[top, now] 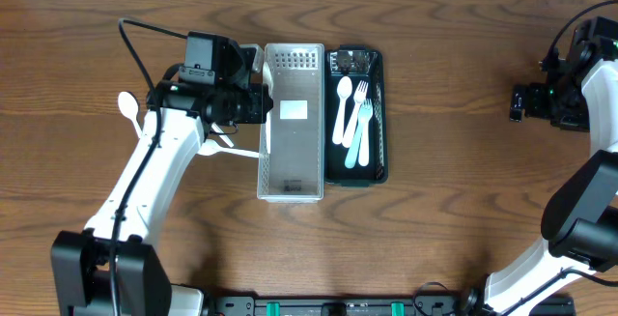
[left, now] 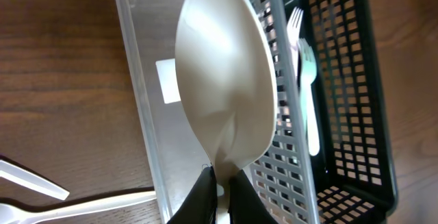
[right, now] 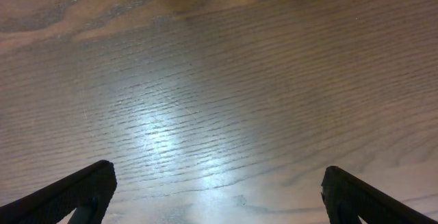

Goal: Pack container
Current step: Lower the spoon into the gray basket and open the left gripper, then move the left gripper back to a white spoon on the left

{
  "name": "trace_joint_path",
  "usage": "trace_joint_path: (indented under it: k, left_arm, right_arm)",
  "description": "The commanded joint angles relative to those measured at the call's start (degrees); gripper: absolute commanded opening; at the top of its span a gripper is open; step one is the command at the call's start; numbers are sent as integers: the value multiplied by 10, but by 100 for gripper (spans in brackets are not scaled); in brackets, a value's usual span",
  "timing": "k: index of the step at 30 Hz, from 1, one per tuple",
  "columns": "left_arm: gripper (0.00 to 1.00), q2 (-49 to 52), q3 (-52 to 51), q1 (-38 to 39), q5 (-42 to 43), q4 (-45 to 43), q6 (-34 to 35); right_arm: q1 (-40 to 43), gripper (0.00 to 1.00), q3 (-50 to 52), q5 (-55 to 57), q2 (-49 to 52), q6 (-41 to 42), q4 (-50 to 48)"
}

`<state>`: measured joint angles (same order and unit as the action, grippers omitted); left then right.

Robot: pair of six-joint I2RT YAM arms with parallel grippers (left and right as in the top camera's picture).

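left wrist: your left pincer (left: 220, 186) is pinching the neck of the white spoon (left: 226, 80). the spoon's bowl stands over the clear bin (left: 147, 128), close to the wall beside the black basket (left: 356, 94). its handle is cut off below the fingers.

overhead: the pincer covers only the middle of that spoon at the bin's left rim.

right wrist: your right pincer (right: 217, 183) is spread wide over bare worktop (right: 205, 80), with only its fingertips in frame.

The right gripper (right: 217, 198) hangs over the wood table (right: 226, 59), fingers (right: 75, 190) spread wide, one in each near corner, glare between them.
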<state>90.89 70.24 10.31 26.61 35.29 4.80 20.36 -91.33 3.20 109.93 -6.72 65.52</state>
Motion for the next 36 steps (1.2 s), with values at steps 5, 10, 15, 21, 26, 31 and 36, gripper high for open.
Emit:
trace_joint_path:
  k: [5, 10, 15, 21, 26, 31, 36]
  left_arm:
    - [17, 10, 0, 2, -2, -3, 7]
    - [22, 10, 0, 2, -2, -3, 7]
    - [56, 7, 2, 1, -2, -47, 7]
    - [98, -43, 19, -11, -1, -127, 11]
    - [98, -79, 19, -26, -8, -73, 0]
    - [98, -73, 19, -64, -193, -37, 73]
    - [98, -61, 19, -136, -271, 29, 282]
  right_arm:
    - [2, 99, 1, -2, -1, -6, 0]
    - [2, 99, 1, -2, -1, -7, 0]
    - [2, 99, 1, -2, -1, -7, 0]
    - [2, 99, 1, -2, -1, -6, 0]
    - [2, 99, 1, -2, -1, -6, 0]
    - [2, 99, 1, -2, -1, -7, 0]
    - [2, 99, 1, -2, -1, -7, 0]
